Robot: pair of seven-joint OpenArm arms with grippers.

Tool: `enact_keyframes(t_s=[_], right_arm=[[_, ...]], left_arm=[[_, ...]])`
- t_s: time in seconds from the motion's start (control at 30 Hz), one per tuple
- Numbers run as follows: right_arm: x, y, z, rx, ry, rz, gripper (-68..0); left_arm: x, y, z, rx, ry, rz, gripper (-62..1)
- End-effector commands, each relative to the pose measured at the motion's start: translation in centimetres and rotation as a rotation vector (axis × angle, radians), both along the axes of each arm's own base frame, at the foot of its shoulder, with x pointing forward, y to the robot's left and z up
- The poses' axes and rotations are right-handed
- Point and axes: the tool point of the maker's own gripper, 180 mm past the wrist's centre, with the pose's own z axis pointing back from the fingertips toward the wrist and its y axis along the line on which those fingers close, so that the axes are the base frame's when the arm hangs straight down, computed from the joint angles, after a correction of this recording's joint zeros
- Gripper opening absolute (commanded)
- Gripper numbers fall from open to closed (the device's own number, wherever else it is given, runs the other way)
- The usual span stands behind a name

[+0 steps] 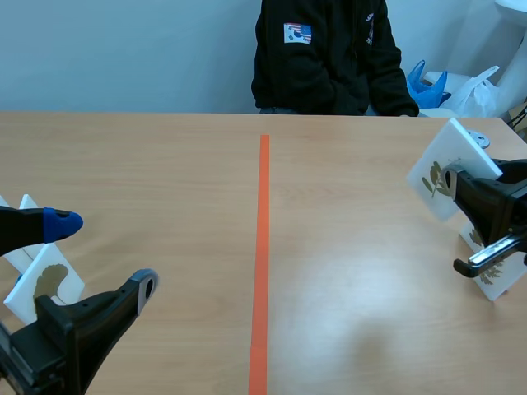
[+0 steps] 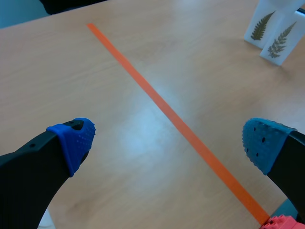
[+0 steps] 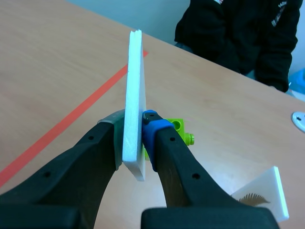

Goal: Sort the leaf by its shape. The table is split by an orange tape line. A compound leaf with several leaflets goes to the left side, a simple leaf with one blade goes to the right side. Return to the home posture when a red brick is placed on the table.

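My right gripper (image 1: 454,179) hangs above the table's right side, shut on a white card (image 1: 455,150) with a brownish leaf printed on it. In the right wrist view the card (image 3: 136,71) stands edge-on, pressed between the pads of the gripper (image 3: 133,122). The orange tape line (image 1: 263,247) splits the table. Low at the left my left gripper (image 1: 103,255) is open with nothing between its fingers. In its own view the left gripper (image 2: 169,138) sits over bare wood beside the tape (image 2: 167,114).
White leaf cards (image 1: 45,280) stand behind the left arm. Two fern cards (image 2: 271,33) stand on the right side, one of them under the right arm (image 1: 496,280). A green brick (image 3: 178,130) lies beyond the held card. A person (image 1: 329,49) sits across the table.
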Motion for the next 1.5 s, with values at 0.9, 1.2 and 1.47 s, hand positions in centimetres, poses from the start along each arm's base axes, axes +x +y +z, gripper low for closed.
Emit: enact_keyframes(t_s=[0.9,1.2,1.47], right_arm=[[1.1,-6.8,-12.2,0.207,0.306,-0.281,-66.0],[0.6,-6.8,-13.3,0.202,0.352,-0.290,-65.9],[0.5,-6.8,-13.4,0.200,0.356,-0.290,-40.8]], left_arm=[[0.2,0.9,-0.8,-0.021,0.007,0.028,1.4],[0.7,0.9,-0.4,-0.021,-0.014,0.027,1.4],[0.7,0.9,-0.4,-0.021,-0.015,0.027,1.4]])
